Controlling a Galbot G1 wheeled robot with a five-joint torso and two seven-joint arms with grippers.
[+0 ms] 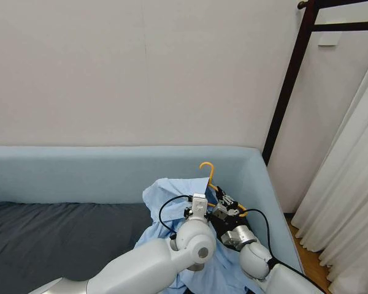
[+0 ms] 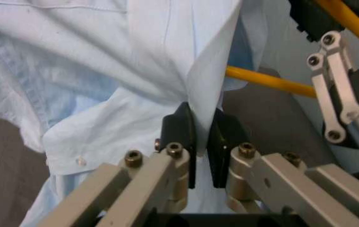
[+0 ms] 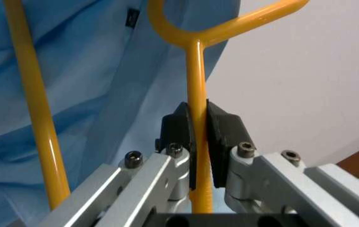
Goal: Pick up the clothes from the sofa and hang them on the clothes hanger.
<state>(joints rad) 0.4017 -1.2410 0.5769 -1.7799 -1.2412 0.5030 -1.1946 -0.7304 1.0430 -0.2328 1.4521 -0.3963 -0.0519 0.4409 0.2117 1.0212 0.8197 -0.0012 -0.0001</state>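
My left gripper (image 2: 201,139) was clamped on a fold of the light blue shirt (image 2: 98,71). Just beside it, my right gripper (image 3: 200,135) was closed on a shoulder bar of the yellow hanger (image 3: 196,75), the hook just beyond its fingertips. The shirt lay bunched around both grippers on the sofa (image 1: 80,174). Farther off to my right gripper's side stood a dark clothes rack (image 1: 289,86).

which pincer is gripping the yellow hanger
The right pincer: it is shut on the yellow hanger, on a shoulder bar just below the hook. The left pincer instead pinches a fold of the light blue shirt.
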